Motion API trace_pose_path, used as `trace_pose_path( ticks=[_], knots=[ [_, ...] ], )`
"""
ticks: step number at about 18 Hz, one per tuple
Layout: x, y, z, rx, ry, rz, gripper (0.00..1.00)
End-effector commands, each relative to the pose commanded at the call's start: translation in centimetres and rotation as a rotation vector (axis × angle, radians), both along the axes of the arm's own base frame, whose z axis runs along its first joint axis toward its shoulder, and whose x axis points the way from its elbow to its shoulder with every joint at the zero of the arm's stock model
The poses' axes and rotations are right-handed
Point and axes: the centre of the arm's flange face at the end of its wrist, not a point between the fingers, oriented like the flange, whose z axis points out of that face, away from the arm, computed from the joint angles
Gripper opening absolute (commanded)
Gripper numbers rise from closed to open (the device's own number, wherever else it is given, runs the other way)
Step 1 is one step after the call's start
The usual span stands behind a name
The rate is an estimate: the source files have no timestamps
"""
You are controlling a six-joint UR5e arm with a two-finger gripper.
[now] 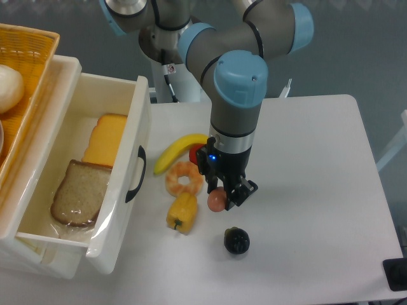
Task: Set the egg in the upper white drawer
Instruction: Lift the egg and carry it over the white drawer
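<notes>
The small brownish-pink egg [216,201] sits between the fingers of my gripper [224,199], which is shut on it and holds it high above the table, right of the yellow pepper. The upper white drawer [137,130] stands pulled open at the left, its black curved handle [137,175] facing the table's middle. Inside it lie a bread slice [77,194] and an orange cheese slice [105,140]. My gripper is well to the right of the drawer.
A banana [177,152], a glazed ring-shaped pastry [184,178], a yellow pepper [181,213] and a red item [194,154] behind my arm lie left of my gripper. A dark round fruit [236,241] rests just below it. A yellow woven basket [25,70] with a white ball [9,88] stands far left.
</notes>
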Motion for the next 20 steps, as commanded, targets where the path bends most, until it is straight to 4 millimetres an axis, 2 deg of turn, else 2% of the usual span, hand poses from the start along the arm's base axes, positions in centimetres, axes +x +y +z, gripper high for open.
trace_pose_path(
  ticks=[8, 11, 13, 16, 18, 20],
  knots=[
    [2.8, -1.0, 4.3, 0.069, -0.022, -0.003, 0.3],
    [5.8, -2.2, 6.3, 0.138, -0.094, -0.028, 0.3],
    [6.7, -2.5, 7.5, 0.16, -0.091, -0.038, 0.3],
    [10.3, -2.7, 8.3, 0.161, -0.086, -0.09, 0.3],
    [13.1, -1.5, 8.3, 0.155, -0.084, -0.149, 0.3],
    [14.6, -1.5, 9.2, 0.165, -0.066, -0.188, 0.3]
  ],
)
